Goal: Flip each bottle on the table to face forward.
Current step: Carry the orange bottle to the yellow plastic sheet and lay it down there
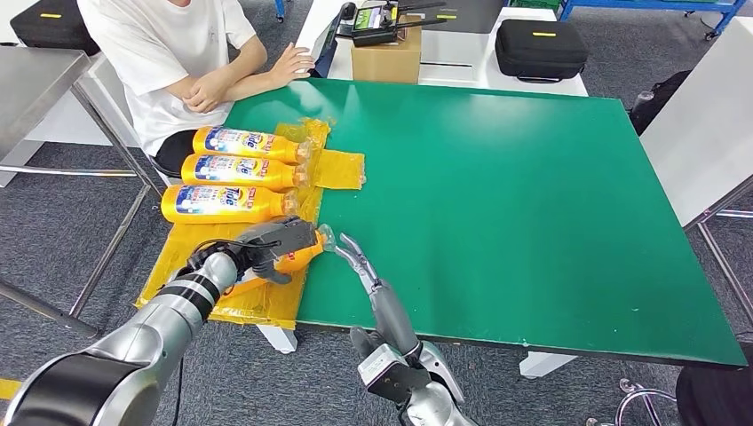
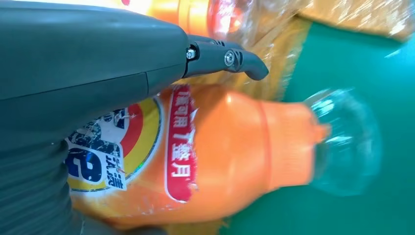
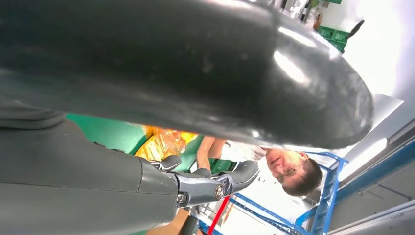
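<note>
Three orange detergent bottles (image 1: pixel 240 169) lie side by side on a yellow plastic sheet (image 1: pixel 342 169) at the left of the green table (image 1: pixel 533 195), labels up, caps pointing right. A fourth orange bottle (image 1: pixel 300 258) lies nearer the front edge, and my left hand (image 1: pixel 271 238) grips its body from above. In the left wrist view this bottle (image 2: pixel 220 156) shows part of its blue, yellow and red label, and its clear cap (image 2: pixel 345 142) hangs over the green surface. My right hand (image 1: pixel 358 260) reaches in from below with fingers stretched out, tips well above the table and that cap, holding nothing.
A person in a white shirt (image 1: pixel 178 53) sits at the table's far left corner, arms resting on the edge. A cardboard box (image 1: pixel 386 58) and a black case (image 1: pixel 542 46) stand behind the table. A metal table (image 1: pixel 35 89) is at the left.
</note>
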`<state>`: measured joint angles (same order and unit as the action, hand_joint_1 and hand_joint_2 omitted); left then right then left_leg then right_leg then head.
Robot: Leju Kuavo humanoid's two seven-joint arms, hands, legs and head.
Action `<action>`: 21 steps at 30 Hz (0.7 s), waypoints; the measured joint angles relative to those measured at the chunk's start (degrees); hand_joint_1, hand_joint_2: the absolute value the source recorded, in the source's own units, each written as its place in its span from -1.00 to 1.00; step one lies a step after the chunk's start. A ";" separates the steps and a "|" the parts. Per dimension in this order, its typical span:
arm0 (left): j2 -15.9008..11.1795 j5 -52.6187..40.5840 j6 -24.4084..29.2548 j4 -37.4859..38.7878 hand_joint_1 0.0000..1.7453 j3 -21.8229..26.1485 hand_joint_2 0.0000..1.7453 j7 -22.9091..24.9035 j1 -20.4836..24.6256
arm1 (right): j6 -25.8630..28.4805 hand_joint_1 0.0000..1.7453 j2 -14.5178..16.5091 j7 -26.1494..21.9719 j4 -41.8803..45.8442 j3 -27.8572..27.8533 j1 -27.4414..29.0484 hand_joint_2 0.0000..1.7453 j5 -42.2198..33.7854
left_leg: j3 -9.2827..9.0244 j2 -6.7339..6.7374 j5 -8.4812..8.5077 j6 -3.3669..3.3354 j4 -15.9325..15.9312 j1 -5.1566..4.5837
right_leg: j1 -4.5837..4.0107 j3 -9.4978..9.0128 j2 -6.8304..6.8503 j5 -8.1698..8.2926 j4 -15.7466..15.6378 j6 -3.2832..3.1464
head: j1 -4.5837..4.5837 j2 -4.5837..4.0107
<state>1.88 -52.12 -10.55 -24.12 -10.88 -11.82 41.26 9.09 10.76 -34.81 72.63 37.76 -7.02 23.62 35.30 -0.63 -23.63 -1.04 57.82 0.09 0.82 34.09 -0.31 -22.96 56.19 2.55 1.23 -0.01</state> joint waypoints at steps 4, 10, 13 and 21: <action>0.06 17.88 -5.14 -6.60 -1.00 1.54 1.00 -6.58 -4.04 | 1.46 -1.00 -0.18 -0.81 0.00 0.01 0.19 -1.00 0.21 | 0.05 0.04 -0.01 0.00 0.00 0.00 | 0.00 0.07 -0.01 0.00 0.01 0.00 | -0.01 0.01; 0.23 27.20 -7.18 -11.88 -1.00 1.98 1.00 -7.31 -7.06 | 2.10 -1.00 -0.36 -1.01 0.00 0.01 0.32 -1.00 0.54 | 0.10 0.09 -0.03 0.00 0.00 -0.01 | 0.01 0.13 -0.03 0.00 0.00 0.00 | -0.01 0.01; 0.30 37.05 -8.16 -22.03 -1.00 1.91 1.00 -6.63 -12.21 | 2.49 -1.00 -0.81 -1.04 0.00 0.01 0.46 -1.00 1.11 | 0.19 0.09 -0.07 0.02 0.00 -0.01 | 0.01 0.24 -0.03 -0.02 -0.01 0.00 | 0.00 0.00; -0.41 46.80 -7.56 -40.82 -1.00 0.99 1.00 -6.92 -20.17 | 2.73 -1.00 -1.51 -1.04 0.00 -0.01 0.85 -1.00 1.86 | 0.34 0.06 -0.09 0.05 0.00 0.01 | -0.01 0.40 -0.03 -0.04 0.00 0.00 | -0.01 0.00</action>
<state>1.47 -5.32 -18.11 -64.94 -9.89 -18.73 21.09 11.82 9.25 -35.85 72.63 37.75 -6.16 25.48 35.64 -0.56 -23.72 -0.99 57.83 0.11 0.81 34.49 -0.34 -22.99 56.19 2.56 1.23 -0.01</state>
